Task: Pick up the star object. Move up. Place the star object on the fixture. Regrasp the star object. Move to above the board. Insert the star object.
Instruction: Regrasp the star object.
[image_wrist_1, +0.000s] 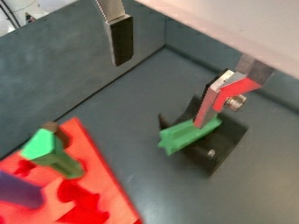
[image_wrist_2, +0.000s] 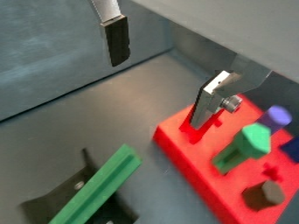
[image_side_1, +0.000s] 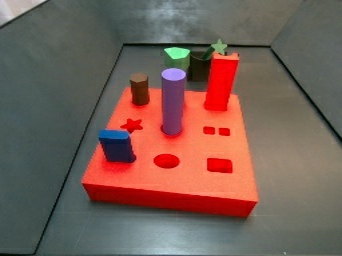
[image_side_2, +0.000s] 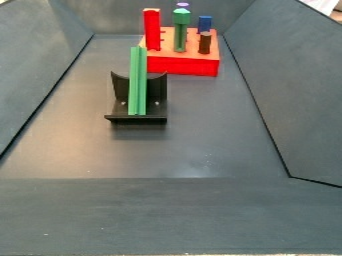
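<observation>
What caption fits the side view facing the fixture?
Star object leans at a slant on the fixture, released; board behind; end effector open above, seen only in wrist views.

Even, flat light in all views, no hard glare. Both side views sharp; the board is bright saturated red, with soft short shadows beside its pegs. The fixture is near black, detail lost, with a faint shadow on the grey floor. Both wrist views softer, slightly blurred; the gripper hangs open above the floor, its fingers blurred, with a washed-out white band behind them.
</observation>
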